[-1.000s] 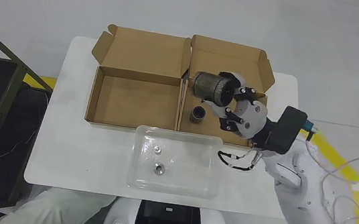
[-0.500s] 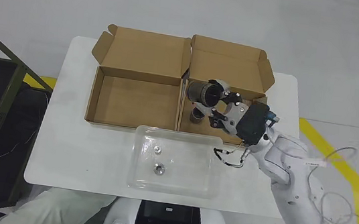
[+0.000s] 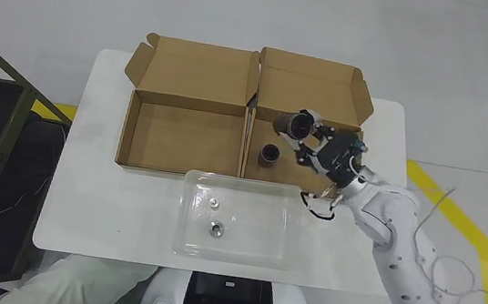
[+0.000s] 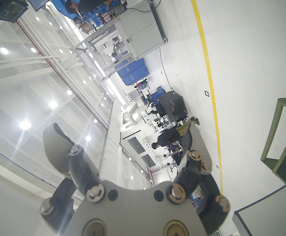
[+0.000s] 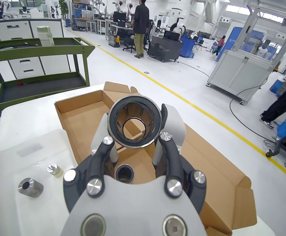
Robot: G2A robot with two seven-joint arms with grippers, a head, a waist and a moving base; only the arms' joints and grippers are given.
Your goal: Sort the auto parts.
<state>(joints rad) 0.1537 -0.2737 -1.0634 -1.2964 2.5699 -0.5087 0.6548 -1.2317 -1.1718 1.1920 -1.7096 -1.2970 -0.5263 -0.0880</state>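
Steel and hollow, with dark ring ends, the bearing sleeve (image 5: 134, 112) is clamped across its barrel by the right gripper (image 5: 135, 131), whose fingers (image 5: 173, 125) are closed onto either side of it. It hangs above the right-hand cardboard box (image 3: 311, 91), off the box floor. A second sleeve (image 3: 268, 155) of the same kind stands on end in that box, close to the wall shared with the left-hand box (image 3: 181, 140).

The step in hand looks like the drop-off into the right-hand box. Done well, the sleeve goes down over bare cardboard beside the standing one, not onto it. It should sink below the walls before the fingers part, and be let go low, since a round part will likely roll or knock its neighbour.

The clear plastic tray (image 3: 245, 181) in front carries two small metal parts (image 3: 214, 229); the wrist should stay off its rim. The left gripper (image 4: 121, 138) is spread wide, holding nothing, and points off into the room.
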